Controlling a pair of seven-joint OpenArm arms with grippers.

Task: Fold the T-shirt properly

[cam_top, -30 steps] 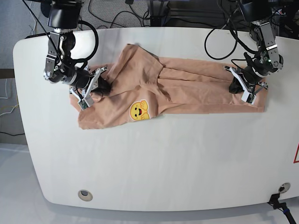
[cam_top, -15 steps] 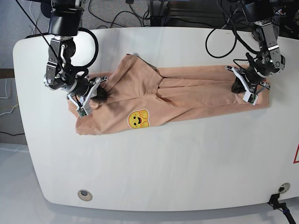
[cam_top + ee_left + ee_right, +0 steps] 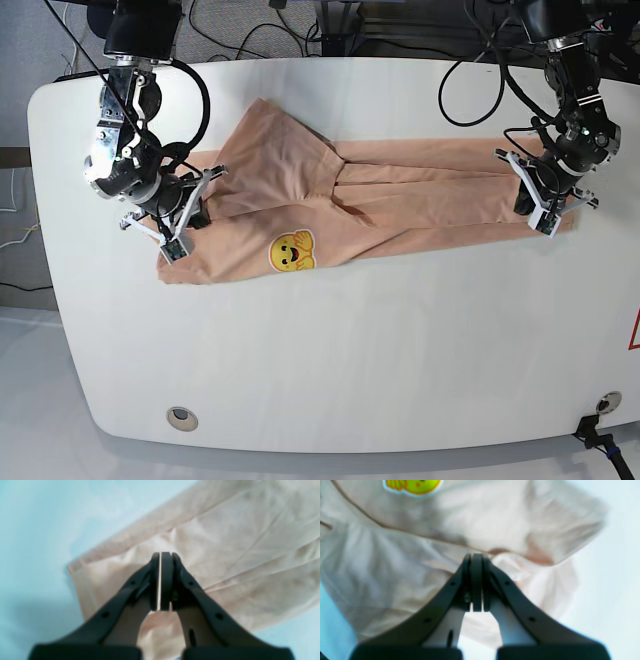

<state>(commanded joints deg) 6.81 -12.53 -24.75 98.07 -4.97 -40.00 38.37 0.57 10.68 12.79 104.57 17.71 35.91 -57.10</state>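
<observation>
The peach T-shirt [image 3: 400, 205] lies stretched in a long band across the white table, with its yellow smiley print [image 3: 291, 251] facing up near the front edge. My left gripper [image 3: 530, 207] is empty just above the cloth's right end; in the left wrist view its pads [image 3: 166, 580] stand slightly apart over the T-shirt [image 3: 237, 542] near a corner. My right gripper [image 3: 190, 218] is empty above the left end. In the right wrist view the right gripper [image 3: 476, 557] hovers over the T-shirt [image 3: 395, 555] below the smiley print [image 3: 412, 485].
The white table [image 3: 350, 350] spreads wide in front of the shirt. A round grommet [image 3: 181, 417] sits near its front left edge. Dark cables [image 3: 270, 30] hang behind the far edge, close to both arm bases.
Both grippers have pulled apart, the right one left and toward the front, the left one further right. The shirt has drawn out longer and flatter, and the smiley has shifted left.
</observation>
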